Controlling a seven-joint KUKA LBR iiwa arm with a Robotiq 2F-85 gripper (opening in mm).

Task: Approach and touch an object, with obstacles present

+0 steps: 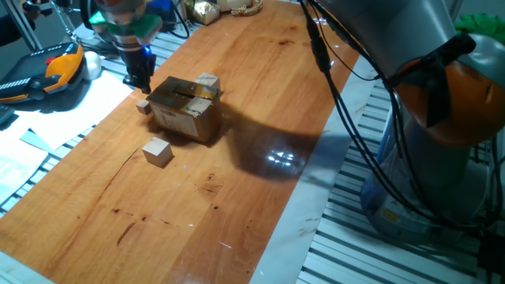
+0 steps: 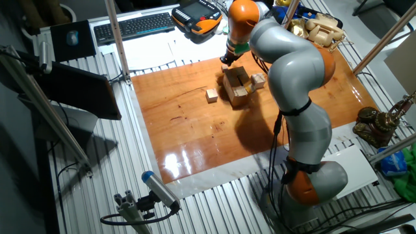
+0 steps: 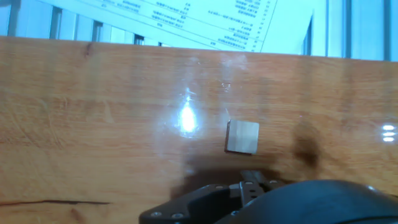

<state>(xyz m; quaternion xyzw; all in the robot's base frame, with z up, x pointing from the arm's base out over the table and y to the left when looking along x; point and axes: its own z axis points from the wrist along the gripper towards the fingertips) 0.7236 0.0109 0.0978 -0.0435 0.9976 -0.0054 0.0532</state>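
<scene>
- The smallest cube [image 1: 143,106] sits on the table [image 1: 237,197] at the left of the cardboard box [image 1: 185,109].
- The gripper [image 1: 140,81] hangs just above it; the cube lies directly below and slightly ahead of the fingertips.
- The jaws are closed.

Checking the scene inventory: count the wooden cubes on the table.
3. The smallest cube sits under the claw; one larger cube lies in front of the cardboard box; another behind it. More may be hidden.
</scene>
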